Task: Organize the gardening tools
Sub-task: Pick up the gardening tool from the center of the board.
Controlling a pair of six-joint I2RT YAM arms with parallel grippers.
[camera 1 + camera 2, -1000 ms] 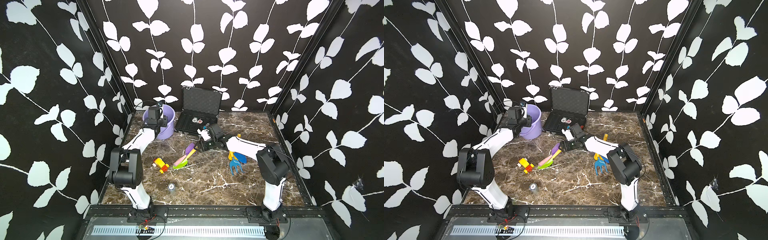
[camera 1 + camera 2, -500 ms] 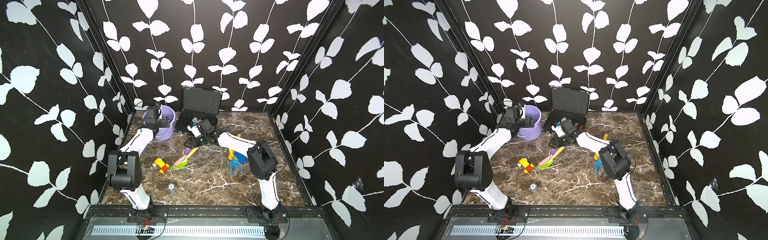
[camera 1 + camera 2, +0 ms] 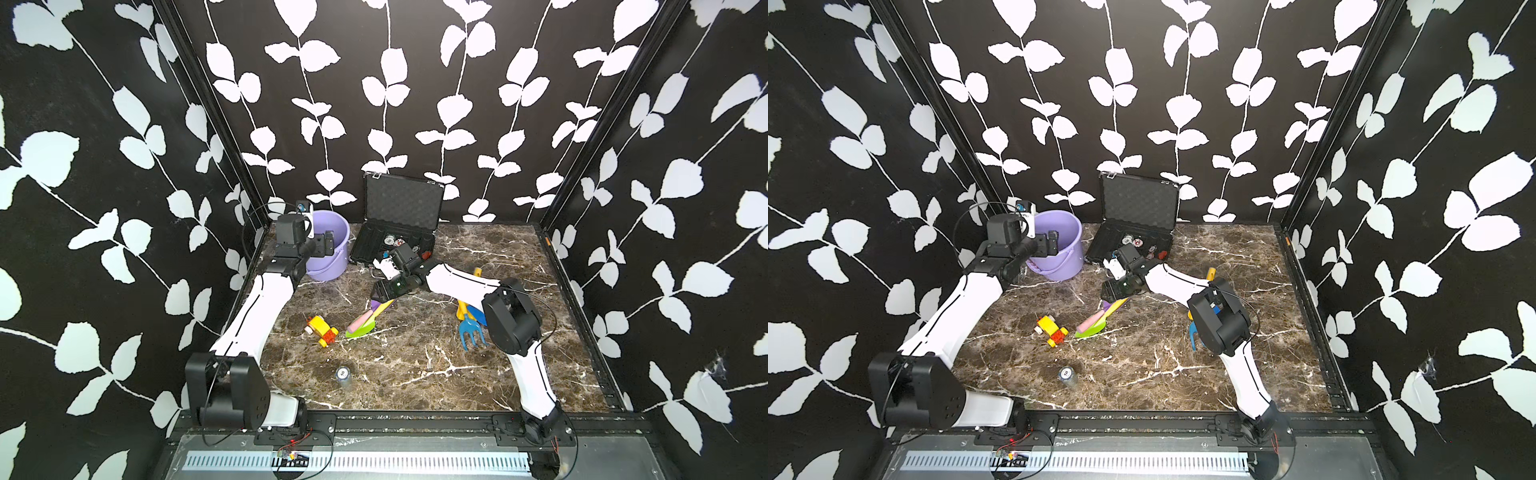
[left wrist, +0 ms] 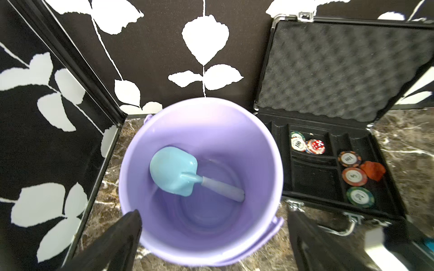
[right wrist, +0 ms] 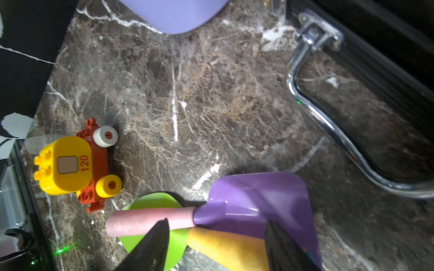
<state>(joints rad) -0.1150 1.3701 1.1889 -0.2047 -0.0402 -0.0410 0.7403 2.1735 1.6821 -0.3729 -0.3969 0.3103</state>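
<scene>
Purple plastic bucket (image 4: 211, 117) in the desk's (image 5: 211, 93) far left corner holds one light-blue trowel (image 4: 175, 171), which lies slanted on the bucket floor. The left pincer (image 3: 323, 244) hangs over the bucket mouth, spread wide and holding nothing.

The right pincer (image 5: 217, 221) is low over a crossed pair mid-desk: a purple trowel (image 5: 258, 194) with a pink handle and a green scoop (image 5: 152, 204) with a yellow handle. Its jaws stand partly open and straddle the yellow handle and the edge of the purple blade. Whether they touch either cannot be told, and nothing is lifted. A blue rake (image 3: 471, 337) and more tools lie on the desk beside the right arm.

The step in hand looks like picking the next tool from this pair. The pink handle lies across the green head and the yellow handle covers part of the purple blade. The next move therefore calls for settling on one handle alone, closing firmly and lifting clear of its neighbour. The tool then has to be carried to the bucket, and the left arm would first need to clear the mouth.
</scene>
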